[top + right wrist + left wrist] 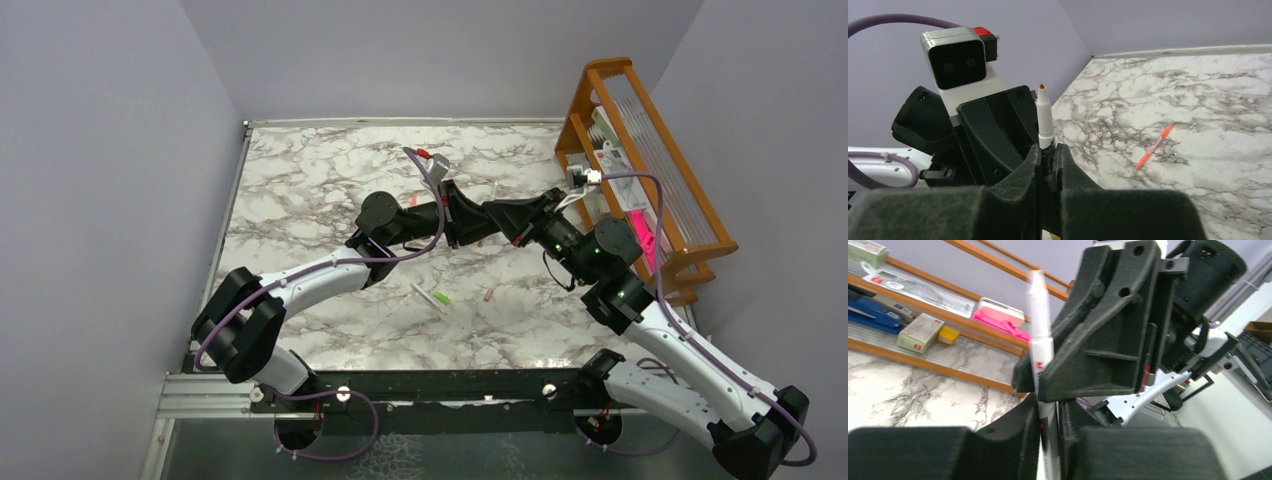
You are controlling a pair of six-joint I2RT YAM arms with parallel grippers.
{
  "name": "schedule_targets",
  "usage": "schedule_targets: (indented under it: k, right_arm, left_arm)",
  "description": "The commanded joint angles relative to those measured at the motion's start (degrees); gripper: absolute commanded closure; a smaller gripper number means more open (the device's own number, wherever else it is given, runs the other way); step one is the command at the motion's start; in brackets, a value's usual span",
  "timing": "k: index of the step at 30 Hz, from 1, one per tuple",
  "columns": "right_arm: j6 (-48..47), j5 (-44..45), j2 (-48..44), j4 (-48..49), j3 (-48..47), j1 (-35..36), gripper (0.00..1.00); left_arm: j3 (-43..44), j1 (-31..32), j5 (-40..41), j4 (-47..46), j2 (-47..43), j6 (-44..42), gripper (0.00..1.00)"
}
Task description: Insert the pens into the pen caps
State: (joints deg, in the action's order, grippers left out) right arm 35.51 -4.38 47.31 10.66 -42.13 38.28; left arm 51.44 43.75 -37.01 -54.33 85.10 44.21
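Observation:
A whitish pen (pixel 1044 120) stands nib up between both grippers, which meet above the middle of the table. My right gripper (pixel 1048 152) is shut on its barrel. My left gripper (pixel 1050 410) holds its fingers slightly parted around the same pen (pixel 1040 340), just below the right gripper's fingers (pixel 1098 340). On the marble an orange-red pen (pixel 1153 146) lies loose. Nearer the arms lies another whitish pen (pixel 422 290) with a green pen cap (pixel 441 298) at its end. A tan pen cap (pixel 488 295) lies to its right.
A wooden rack (pixel 640 150) stands at the back right and holds boxes and a pink item (pixel 640 238). Grey walls close in the marble table (pixel 300 180) on three sides. The two arms cross the middle of the table.

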Motion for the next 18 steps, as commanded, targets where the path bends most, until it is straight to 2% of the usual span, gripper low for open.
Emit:
schedule_targets:
  k: [1, 2, 5, 8, 10, 13, 18]
  right_arm:
    - [1.18, -2.55, -1.34, 0.63, 0.19, 0.32, 0.99]
    - [1.15, -2.56, -1.43, 0.60, 0.15, 0.27, 0.99]
    - [0.68, -2.36, -1.43, 0.31, -0.28, 0.31, 0.98]
    - [0.22, 1.06, -2.04, -1.48, -0.56, 0.32, 0.72]
    - [-0.56, 3.97, -2.69, -3.49, -0.74, 0.30, 0.62]
    - [-1.76, 6.73, -2.33, -6.27, -0.73, 0.30, 0.59]
    - [-0.97, 4.86, 2.24, -6.69, 1.90, 0.30, 0.55]
  left_arm:
    - [2.14, 0.29, 1.95, -0.79, -0.33, -0.91, 0.94]
    - [2.17, 0.29, 1.61, -0.79, -0.15, -0.69, 1.00]
    - [1.15, 0.29, 1.84, -0.78, -0.13, -0.77, 1.00]
    - [-1.38, -0.07, 5.27, 0.39, -1.93, -2.77, 1.00]
    - [-2.78, -0.97, 10.18, 7.26, -3.82, -5.24, 1.00]
    - [-3.90, -3.89, 16.89, 17.30, -6.01, -6.70, 1.00]
    - [-9.05, -13.27, 14.09, 17.75, -6.60, 2.48, 1.00]
